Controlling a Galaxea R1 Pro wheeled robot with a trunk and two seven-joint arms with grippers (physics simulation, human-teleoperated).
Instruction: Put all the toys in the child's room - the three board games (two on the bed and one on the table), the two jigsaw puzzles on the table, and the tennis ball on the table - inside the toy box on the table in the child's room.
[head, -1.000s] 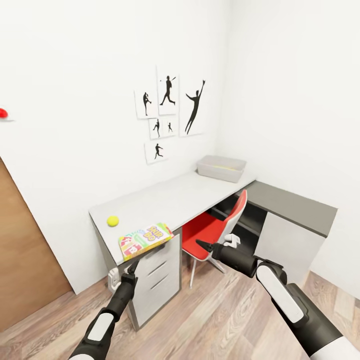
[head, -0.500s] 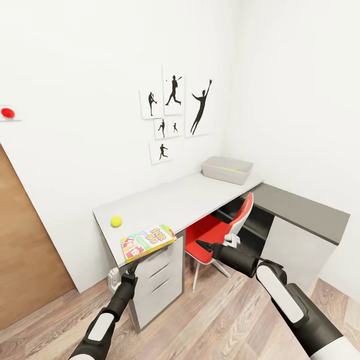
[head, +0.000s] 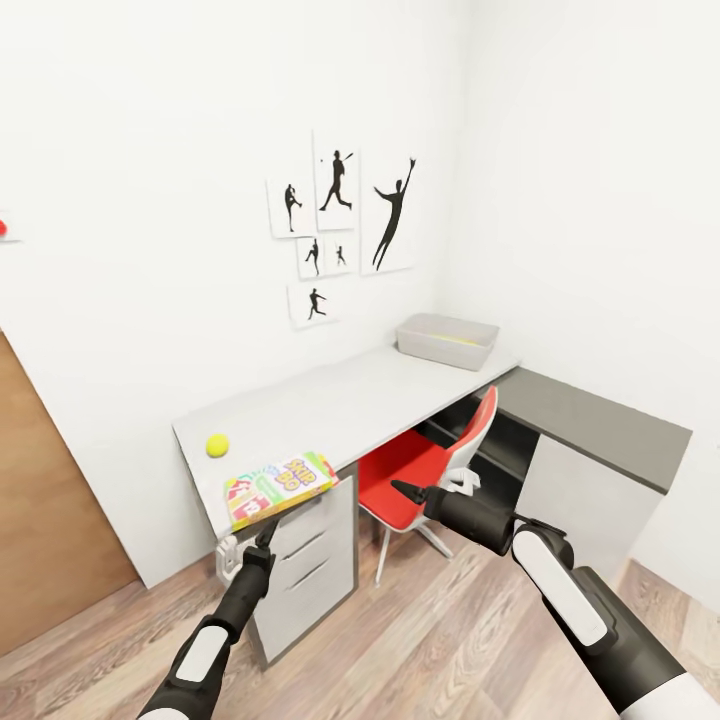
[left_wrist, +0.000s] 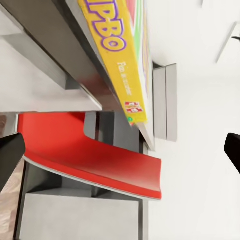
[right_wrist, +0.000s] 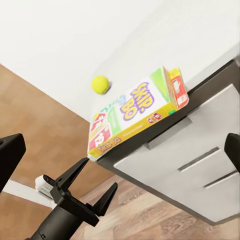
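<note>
A colourful Skip-Bo game box lies on the near end of the light grey table, overhanging its front edge. The tennis ball rests just behind it. The pale grey toy box stands at the far end by the corner, with a yellow sliver inside that I cannot identify. My left gripper hangs open just below the overhanging game box; its spread fingers show in the right wrist view. My right gripper is open in front of the red chair. The jigsaw puzzles and bed are out of view.
A red chair is tucked under the desk between the white drawers and the dark grey corner section. A brown door is at the left. Wood-plank floor lies in front of the desk.
The whole picture swayed right, then back left, so the camera moved. Both arms hold the same pose, and the box and ball lie where they were on the table.
</note>
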